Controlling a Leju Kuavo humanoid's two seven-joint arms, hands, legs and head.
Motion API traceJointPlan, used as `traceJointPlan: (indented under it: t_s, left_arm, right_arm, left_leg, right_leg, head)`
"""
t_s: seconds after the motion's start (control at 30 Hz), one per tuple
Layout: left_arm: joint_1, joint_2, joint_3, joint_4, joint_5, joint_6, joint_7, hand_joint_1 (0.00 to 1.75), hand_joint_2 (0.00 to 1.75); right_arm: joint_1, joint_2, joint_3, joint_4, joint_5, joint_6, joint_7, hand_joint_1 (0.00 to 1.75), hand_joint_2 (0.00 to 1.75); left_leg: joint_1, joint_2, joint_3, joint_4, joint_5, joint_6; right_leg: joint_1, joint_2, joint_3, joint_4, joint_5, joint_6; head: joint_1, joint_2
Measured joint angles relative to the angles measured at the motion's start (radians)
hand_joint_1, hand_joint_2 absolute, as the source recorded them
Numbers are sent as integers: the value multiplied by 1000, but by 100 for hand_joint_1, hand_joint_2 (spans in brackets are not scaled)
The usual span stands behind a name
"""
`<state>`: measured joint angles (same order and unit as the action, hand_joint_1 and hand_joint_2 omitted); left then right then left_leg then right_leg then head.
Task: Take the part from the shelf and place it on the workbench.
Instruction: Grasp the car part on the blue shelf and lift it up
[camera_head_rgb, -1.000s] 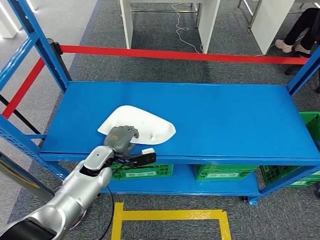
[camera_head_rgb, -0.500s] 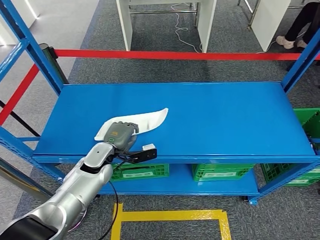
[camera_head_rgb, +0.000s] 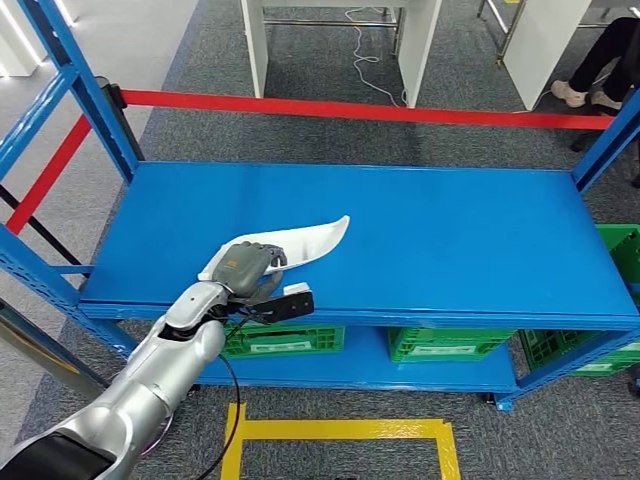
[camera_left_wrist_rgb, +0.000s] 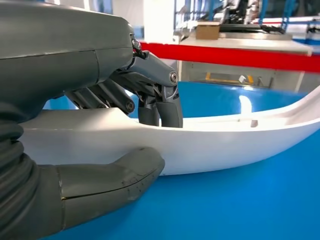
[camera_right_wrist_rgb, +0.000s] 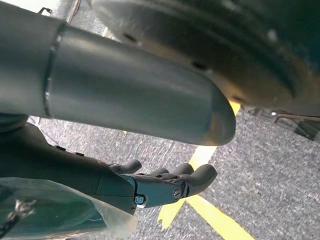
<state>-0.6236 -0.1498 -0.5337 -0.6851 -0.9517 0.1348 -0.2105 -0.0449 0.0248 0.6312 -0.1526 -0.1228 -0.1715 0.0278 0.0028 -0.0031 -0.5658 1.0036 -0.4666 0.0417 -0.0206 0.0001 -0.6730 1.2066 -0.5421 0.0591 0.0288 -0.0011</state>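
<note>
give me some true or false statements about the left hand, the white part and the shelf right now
1. The left hand grips the white part. True: in the left wrist view the thumb is under it and the fingers hook over its rim.
2. The white part lies on the floor. False: it is over the blue shelf, near the front edge.
3. Green crates sit on the shelf level below. True.
4. The right hand holds the white part. False: it holds nothing and hangs above grey floor with yellow tape.
5. A yellow barrier tape runs behind the shelf. False: that tape is red.
</note>
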Motion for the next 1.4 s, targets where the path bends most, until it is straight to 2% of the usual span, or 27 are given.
traceJointPlan:
  t_s: [0.07, 0.1, 0.17, 0.23, 0.27, 0.3, 0.37, 0.4, 0.43, 0.47, 0.5, 0.57, 0.6, 0.63, 0.73, 0.77, 0.83, 0.9, 0.93, 0.97, 1.0, 1.03, 1.1, 1.13, 1.27, 1.33, 1.4]
  left_arm:
    - [19, -15, 51, -49, 186, -49, -42, 175, 175]
    - [33, -24, 84, -85, 298, -78, -59, 175, 175]
    - [60, -38, 139, -157, 460, -113, -74, 175, 175]
    - [81, -44, 171, -209, 505, -124, -74, 175, 175]
    - [90, -47, 182, -228, 512, -126, -75, 175, 175]
    - [98, -48, 192, -245, 525, -126, -78, 175, 175]
    - [117, -51, 211, -280, 583, -119, -95, 175, 175]
    - [129, -51, 219, -301, 623, -109, -105, 175, 175]
    - [141, -51, 227, -327, 662, -94, -112, 175, 175]
    - [151, -51, 233, -357, 695, -75, -116, 175, 175]
    - [158, -51, 238, -389, 720, -55, -117, 175, 175]
    - [164, -49, 246, -450, 748, -27, -117, 175, 175]
    - [165, -49, 248, -474, 753, -21, -117, 175, 175]
    - [167, -47, 249, -493, 755, -19, -116, 175, 175]
    - [179, -46, 251, -535, 757, -17, -114, 175, 175]
    - [182, -46, 251, -545, 758, -14, -115, 175, 175]
    - [186, -46, 252, -561, 766, 8, -125, 175, 175]
    - [196, -45, 254, -580, 780, 69, -145, 175, 175]
    - [203, -43, 256, -595, 785, 114, -155, 175, 175]
    - [210, -42, 259, -613, 783, 165, -165, 175, 175]
    - [217, -40, 265, -633, 774, 223, -174, 175, 175]
    - [222, -37, 271, -654, 760, 283, -182, 175, 175]
    - [228, -31, 290, -690, 720, 399, -196, 175, 175]
    - [230, -27, 302, -702, 703, 444, -200, 175, 175]
    - [240, -15, 357, -719, 678, 537, -226, 175, 175]
    - [242, -13, 388, -724, 662, 553, -265, 175, 175]
    - [247, -19, 431, -729, 621, 558, -306, 175, 175]
  right_arm:
    - [-1, 0, 0, 0, -3, -6, -1, 0, 0]
    - [-1, 1, 0, 0, -5, -9, -1, 0, 0]
    - [-1, 3, 0, 0, -8, -13, -1, 0, 0]
    - [1, 3, -1, 0, -10, -16, -1, 0, 0]
    - [1, 3, -1, 0, -10, -17, -1, 0, 0]
    - [2, 3, -1, 0, -11, -17, -1, 0, 0]
    - [2, 3, -1, 0, -13, -20, -2, 0, 0]
    - [2, 3, -1, 0, -15, -22, -3, 0, 0]
    - [4, 3, -1, 0, -16, -23, -3, 0, 0]
    - [6, 3, -1, 0, -18, -25, -4, 0, 0]
    - [7, 3, -1, 0, -19, -27, -4, 0, 0]
    - [9, 4, -2, 0, -20, -29, -5, 0, 0]
    - [9, 5, -2, 0, -21, -30, -5, 0, 0]
    - [9, 6, -2, 0, -21, -30, -6, 0, 0]
    - [9, 9, -2, 0, -21, -30, -7, 0, 0]
    - [9, 9, -2, 0, -21, -30, -7, 0, 0]
    - [9, 9, -2, 0, -22, -31, -7, 0, 0]
    - [10, 9, -2, 0, -26, -33, -7, 0, 0]
    - [11, 9, -2, 0, -28, -35, -7, 0, 0]
    - [12, 10, -2, 0, -31, -37, -7, 0, 0]
    - [12, 10, -2, 0, -33, -40, -7, 0, 0]
    - [12, 10, -2, 0, -35, -43, -6, 0, 0]
    - [11, 13, -2, 0, -37, -56, 5, 0, 0]
    - [10, 16, -2, 0, -37, -65, 15, 0, 0]
    - [8, 36, -2, 0, -37, -94, 47, 0, 0]
    - [6, 45, -2, 0, -37, -97, 50, 0, 0]
    - [4, 51, -2, 0, -38, -97, 50, 0, 0]
  left_leg:
    - [-1, -3, -2, 9, -6, -8]
    - [-3, -5, -5, 14, -8, -14]
    - [-6, -5, -9, 20, -9, -21]
    - [-5, -4, -12, 26, -15, -29]
    - [-4, -4, -19, 45, -30, -34]
    - [-3, -3, -36, 85, -55, -38]
    - [-1, -2, -95, 217, -119, -45]
    - [-1, -2, -123, 278, -140, -45]
    - [-1, -2, -139, 311, -144, -44]
    - [-1, -2, -138, 304, -126, -42]
    - [-1, -2, -120, 258, -92, -37]
    - [-4, -3, -64, 125, -18, -25]
    - [-7, -3, -44, 75, 0, -20]
    - [-10, -3, -34, 46, 4, -16]
    - [-8, -4, -31, 25, -2, -10]
    - [-5, -3, -29, 21, 0, -7]
    - [0, -2, -26, 14, 3, -2]
    - [-1, 0, -26, 14, 2, 1]
    - [-2, 1, -25, 15, 1, 1]
    - [-2, 1, -25, 15, 0, 2]
    - [-2, 1, -24, 16, -1, 2]
    - [-2, 0, -22, 18, -3, 0]
    - [-5, -2, -22, 22, -6, -6]
    - [-7, -3, -25, 25, -6, -10]
    - [-5, -2, -33, 36, -13, -27]
    - [-2, -2, -57, 99, -60, -38]
    - [1, -2, -103, 224, -126, -47]
  right_leg:
    - [-3, 0, 68, -133, 49, 2]
    - [-3, 1, 90, -174, 57, -1]
    - [0, 6, 103, -192, 53, -12]
    - [-2, 7, 103, -192, 55, -23]
    - [-3, 7, 103, -193, 55, -30]
    - [-4, 6, 103, -195, 56, -36]
    - [-3, 5, 103, -194, 55, -44]
    - [-2, 6, 103, -194, 55, -45]
    - [-1, 6, 104, -194, 54, -46]
    - [0, 7, 106, -194, 53, -47]
    - [1, 8, 109, -194, 52, -47]
    - [4, 8, 113, -193, 47, -45]
    - [5, 8, 112, -192, 46, -42]
    - [6, 8, 109, -192, 46, -38]
    - [6, 5, 100, -193, 45, -23]
    - [6, 5, 93, -181, 34, -18]
    - [5, 4, 53, -99, -14, -11]
    - [5, 3, -12, 34, -68, -6]
    - [5, 3, -35, 76, -75, -5]
    - [5, 3, -41, 83, -63, -4]
    - [5, 3, -26, 46, -31, -5]
    - [4, 2, 3, -22, 10, -7]
    - [6, 1, 66, -146, 58, -12]
    - [7, 2, 83, -177, 63, -16]
    - [7, 3, 89, -191, 62, -33]
    - [4, 1, 90, -195, 67, -46]
    - [4, 1, 89, -195, 69, -53]
  head:
    - [2, 0]
    - [2, 0]
    - [3, 0]
    - [1, 0]
    - [-1, 0]
    - [-3, 0]
    - [-6, 0]
    - [-6, 0]
    - [-6, 0]
    - [-6, 0]
    - [-6, 0]
    - [-5, 0]
    - [-5, 0]
    - [-6, 0]
    - [-8, 0]
    - [-7, 0]
    - [-4, 0]
    - [-2, 0]
    - [-3, 0]
    - [-3, 0]
    - [-3, 0]
    - [-3, 0]
    - [-3, 0]
    - [-3, 0]
    - [-5, 0]
    - [-8, 0]
    - [-10, 0]
